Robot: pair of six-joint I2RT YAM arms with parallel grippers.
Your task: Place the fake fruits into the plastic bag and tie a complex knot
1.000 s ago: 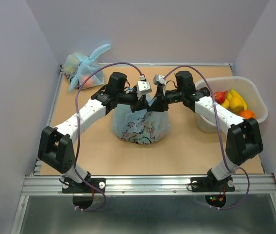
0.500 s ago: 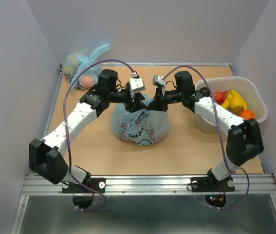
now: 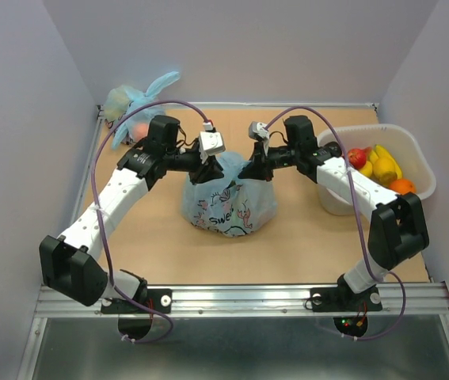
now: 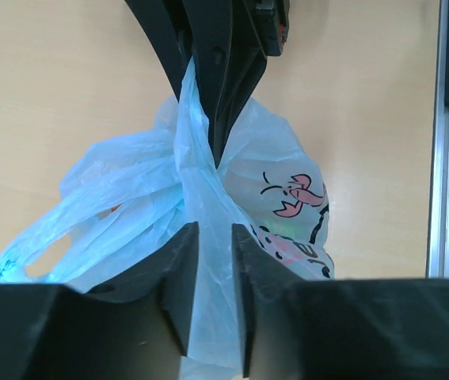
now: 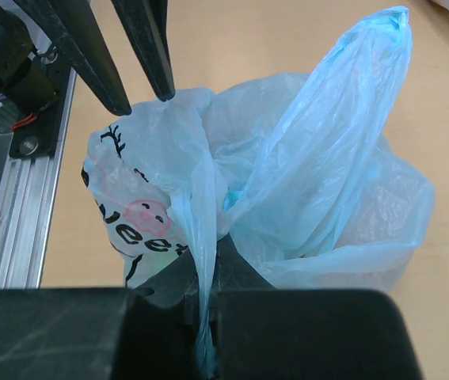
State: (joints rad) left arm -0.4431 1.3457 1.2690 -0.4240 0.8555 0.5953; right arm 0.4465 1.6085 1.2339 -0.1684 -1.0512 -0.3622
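The plastic bag [image 3: 228, 206] stands mid-table, light blue with a white cartoon panel [image 4: 291, 198]. My right gripper [image 5: 212, 257] is shut on one thin handle strip and holds it up from the bag's right side [image 3: 249, 170]. My left gripper [image 4: 214, 229] is at the bag's left top [image 3: 208, 168], its jaws apart with a fold of the bag's plastic running loosely between them. The other handle [image 5: 359, 87] stands free. No knot is in view. Fake fruits [image 3: 378, 162] lie in the tub at the right. What the bag holds is hidden.
A clear plastic tub [image 3: 414, 150] sits at the right edge beside the right arm. A smaller tied light-blue bag [image 3: 133, 107] lies in the back left corner. The metal rail [image 3: 240, 297] runs along the near edge.
My left gripper let go and opened, then narrowed a little, and the left arm swung out to the left. My right gripper tightened on its handle strip. The bag stayed in place.
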